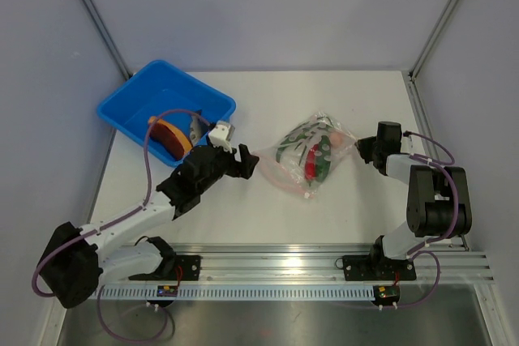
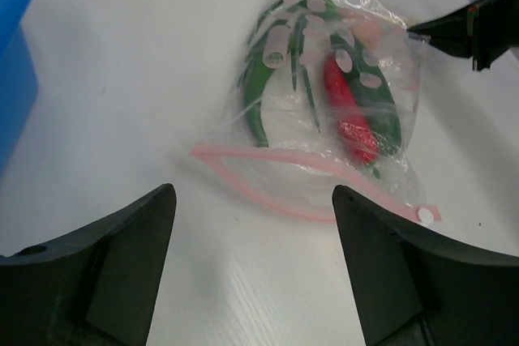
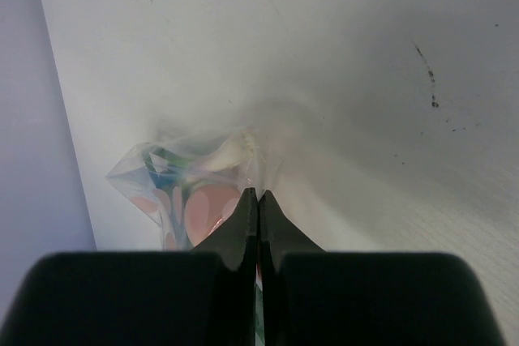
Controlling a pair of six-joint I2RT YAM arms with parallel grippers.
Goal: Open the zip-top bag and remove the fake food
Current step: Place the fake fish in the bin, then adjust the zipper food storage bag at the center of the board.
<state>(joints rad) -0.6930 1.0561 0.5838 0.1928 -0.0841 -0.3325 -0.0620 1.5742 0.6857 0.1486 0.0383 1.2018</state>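
The zip-top bag (image 1: 310,151) lies mid-table with its pinkish zip strip (image 2: 292,166) towards my left arm; the strip bows apart like an open mouth. Inside show a green vegetable (image 2: 258,99) and red bits (image 2: 347,107). My left gripper (image 1: 248,160) is open and empty, its jaws spread just short of the strip in the left wrist view (image 2: 254,200). My right gripper (image 1: 362,148) is shut on the bag's far corner (image 3: 182,188), fingertips pressed together in the right wrist view (image 3: 257,194). An orange-tan piece (image 1: 172,137) and a grey fish (image 1: 195,126) lie in the blue bin.
The blue bin (image 1: 134,103) stands at the back left, close behind my left arm. The table's right edge runs beside my right arm. A metal rail crosses the front.
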